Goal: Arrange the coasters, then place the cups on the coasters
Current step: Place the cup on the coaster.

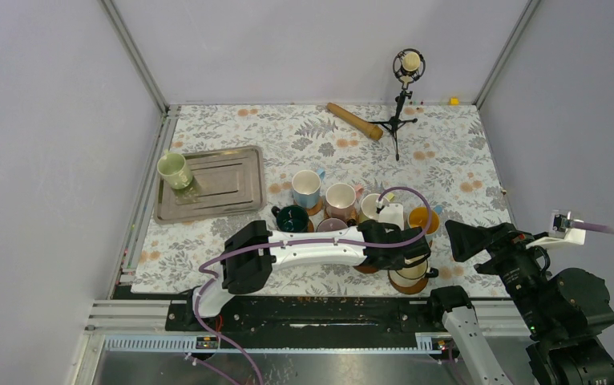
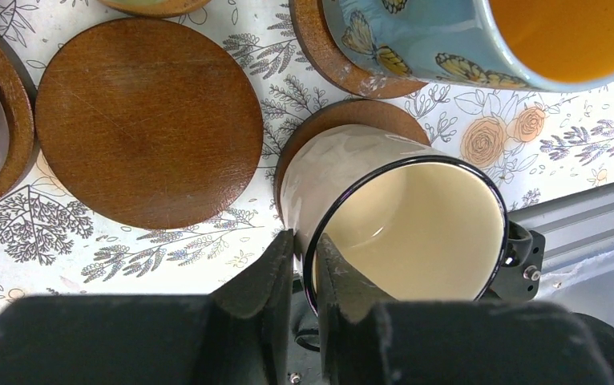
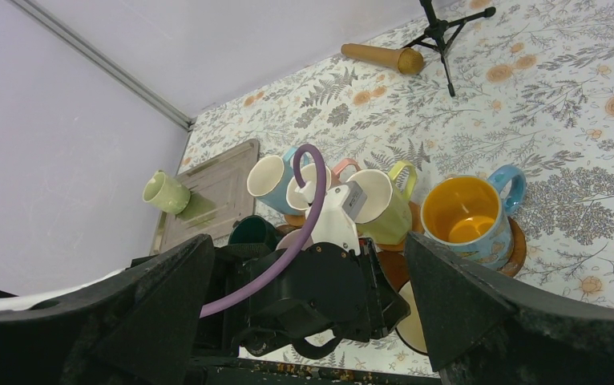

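Note:
My left gripper (image 2: 305, 245) is shut on the cream cup (image 2: 400, 233), one finger outside its wall and one inside the black rim. That cup stands on a brown coaster (image 2: 344, 116) near the table's front edge. To its left lies a bare coaster (image 2: 147, 120). The blue cup with yellow inside (image 2: 416, 44) sits on its own coaster behind. Several more cups (image 1: 340, 200) cluster on coasters mid-table. A light green cup (image 1: 175, 170) rests on the metal tray (image 1: 224, 188). My right gripper (image 3: 308, 241) hangs open and empty, raised at the right above the front edge.
A tan handheld microphone (image 1: 354, 120) and a microphone on a small tripod (image 1: 400, 120) stand at the back. The metal rail of the table's front edge (image 2: 592, 216) runs right beside the cream cup. My left arm (image 1: 304, 250) stretches across the front.

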Robot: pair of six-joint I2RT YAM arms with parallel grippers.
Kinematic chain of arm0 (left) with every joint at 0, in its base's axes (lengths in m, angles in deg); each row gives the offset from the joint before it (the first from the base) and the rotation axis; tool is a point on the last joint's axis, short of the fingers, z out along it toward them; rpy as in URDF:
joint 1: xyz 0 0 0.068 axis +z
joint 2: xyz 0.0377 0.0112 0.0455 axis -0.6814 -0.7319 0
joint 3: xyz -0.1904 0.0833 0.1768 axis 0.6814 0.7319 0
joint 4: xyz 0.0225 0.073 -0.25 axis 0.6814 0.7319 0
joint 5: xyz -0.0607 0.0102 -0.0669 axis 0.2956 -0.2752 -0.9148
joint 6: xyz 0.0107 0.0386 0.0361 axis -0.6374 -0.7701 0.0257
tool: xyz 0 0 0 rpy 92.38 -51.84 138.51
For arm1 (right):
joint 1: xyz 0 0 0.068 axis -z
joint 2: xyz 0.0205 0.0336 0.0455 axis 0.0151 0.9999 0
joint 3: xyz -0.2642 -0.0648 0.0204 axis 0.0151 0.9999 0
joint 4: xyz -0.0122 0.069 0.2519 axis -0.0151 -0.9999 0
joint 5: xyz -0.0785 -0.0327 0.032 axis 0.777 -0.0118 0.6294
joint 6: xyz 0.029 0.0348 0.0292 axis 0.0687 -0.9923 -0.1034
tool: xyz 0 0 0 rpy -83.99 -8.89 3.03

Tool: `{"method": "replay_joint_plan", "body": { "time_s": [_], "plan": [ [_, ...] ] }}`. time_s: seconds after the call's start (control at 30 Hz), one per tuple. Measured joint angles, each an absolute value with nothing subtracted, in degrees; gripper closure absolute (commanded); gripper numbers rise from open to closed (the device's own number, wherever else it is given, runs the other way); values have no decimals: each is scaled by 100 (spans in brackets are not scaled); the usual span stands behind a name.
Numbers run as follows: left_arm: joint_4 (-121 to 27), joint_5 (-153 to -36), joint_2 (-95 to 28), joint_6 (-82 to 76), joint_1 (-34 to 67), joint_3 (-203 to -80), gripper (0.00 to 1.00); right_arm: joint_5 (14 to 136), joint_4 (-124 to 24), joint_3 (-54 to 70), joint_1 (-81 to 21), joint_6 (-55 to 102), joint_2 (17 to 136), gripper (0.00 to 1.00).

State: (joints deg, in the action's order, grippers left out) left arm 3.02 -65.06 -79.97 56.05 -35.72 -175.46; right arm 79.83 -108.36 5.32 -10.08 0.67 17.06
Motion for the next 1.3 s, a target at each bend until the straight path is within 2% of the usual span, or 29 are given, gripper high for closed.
{"method": "replay_joint_plan", "body": {
  "time_s": [0.13,0.33,0.53,0.87,1.3],
  "plan": [
    [269,-6541,-7997,5601,-3572,-17546,92,7983,-10836,532,-1008,69,1703,3],
    [129,-6606,-7997,5603,-3572,-17546,92,7983,-10838,532,-1008,69,1703,3],
    [94,-6645,-7997,5603,-3572,-17546,88,7985,-10838,535,-1008,69,1703,3],
    [53,-6645,-7997,5601,-3572,-17546,87,7983,-10840,535,-1008,69,1703,3],
    [-26,-6648,-7997,5621,-3572,-17525,77,7983,-10840,535,-1008,69,1703,3]
  ]
}}
